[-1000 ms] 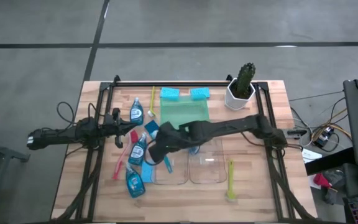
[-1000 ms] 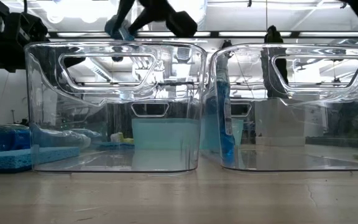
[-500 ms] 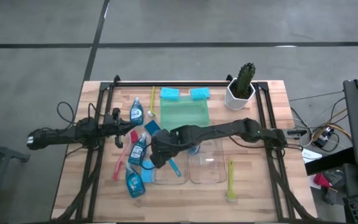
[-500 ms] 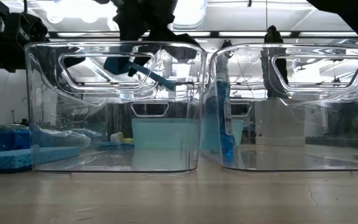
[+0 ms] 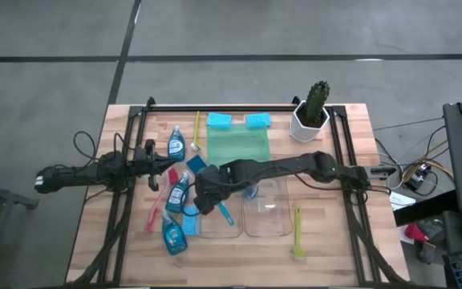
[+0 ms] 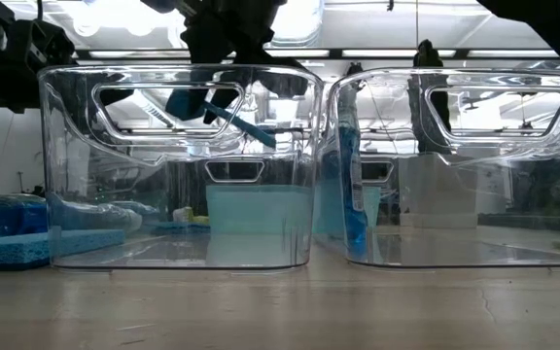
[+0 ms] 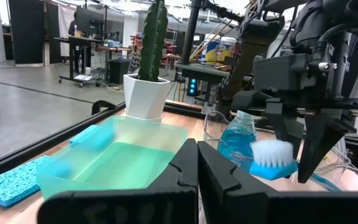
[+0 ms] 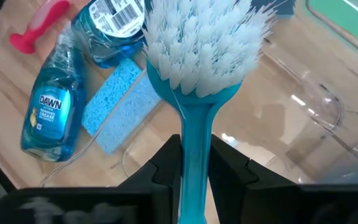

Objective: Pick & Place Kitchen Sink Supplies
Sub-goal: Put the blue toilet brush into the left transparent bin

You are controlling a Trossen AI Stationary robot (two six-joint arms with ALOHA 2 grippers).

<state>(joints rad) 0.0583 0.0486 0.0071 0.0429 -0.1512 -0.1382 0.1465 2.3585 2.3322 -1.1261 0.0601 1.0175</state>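
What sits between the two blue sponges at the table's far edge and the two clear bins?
The green tray, seen in the high view: sponges beyond it, clear bins on its near side.

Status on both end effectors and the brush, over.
Right end effector shut on blue brush, over left clear bin. Left end effector shut, idle. Path clear.

I counted four bottles (image 5: 176,145) (image 5: 177,193) (image 5: 173,235) from the high view. I saw at least three sponges: two at the far edge (image 5: 220,121) (image 5: 258,120) and one by the bottles (image 5: 189,221). A darker blue patch nearby might have been a fourth. I made out four brushes: one blue brush (image 5: 224,213), two yellow-green brushes (image 5: 197,131) (image 5: 297,233) and one red-pink brush (image 5: 157,207). There were two bins (image 5: 219,231) (image 5: 269,229), one tray (image 5: 239,147) and one cactus (image 5: 318,98).
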